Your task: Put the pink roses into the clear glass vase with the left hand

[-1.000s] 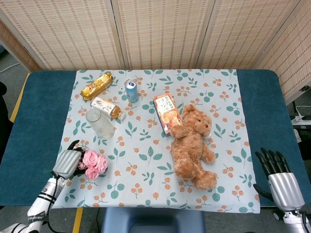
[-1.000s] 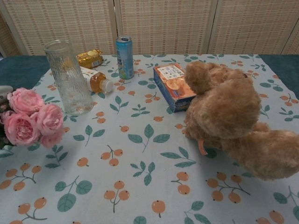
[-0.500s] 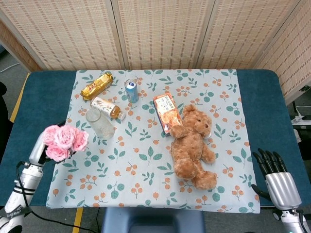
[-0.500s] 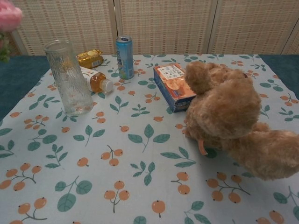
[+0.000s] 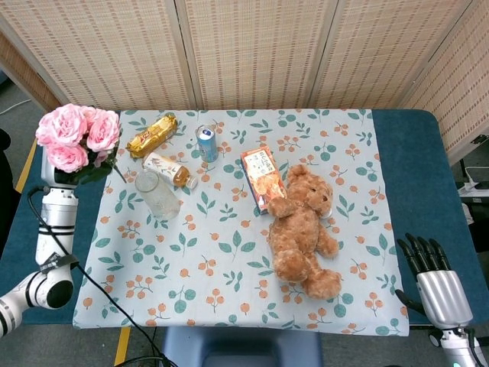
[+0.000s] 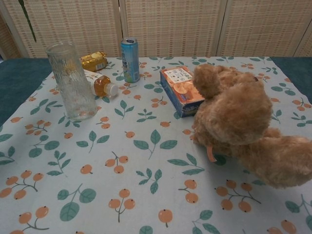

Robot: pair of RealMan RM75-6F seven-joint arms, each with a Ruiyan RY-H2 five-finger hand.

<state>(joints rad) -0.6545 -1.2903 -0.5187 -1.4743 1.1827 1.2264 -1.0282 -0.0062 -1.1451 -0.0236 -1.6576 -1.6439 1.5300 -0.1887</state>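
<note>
The bunch of pink roses (image 5: 73,136) is held high in the air over the table's left edge, blooms toward the camera. My left hand (image 5: 52,182) grips it from below and is mostly hidden by the flowers and leaves. In the chest view only a green stem (image 6: 27,20) shows at the top left. The clear glass vase (image 5: 157,195) (image 6: 72,80) stands upright and empty on the left part of the floral cloth, to the right of the roses. My right hand (image 5: 430,260) hovers above the near right edge, fingers spread, holding nothing.
Behind the vase lie a tea bottle (image 5: 170,170) and a gold snack packet (image 5: 151,134). A blue can (image 5: 207,143) stands beside them. A snack box (image 5: 261,177) and a brown teddy bear (image 5: 302,233) fill the middle right.
My left hand has lifted the roses from the cloth's near left up and back, high over the left edge. They have left the chest view except for a stem. The right hand stays put.
</note>
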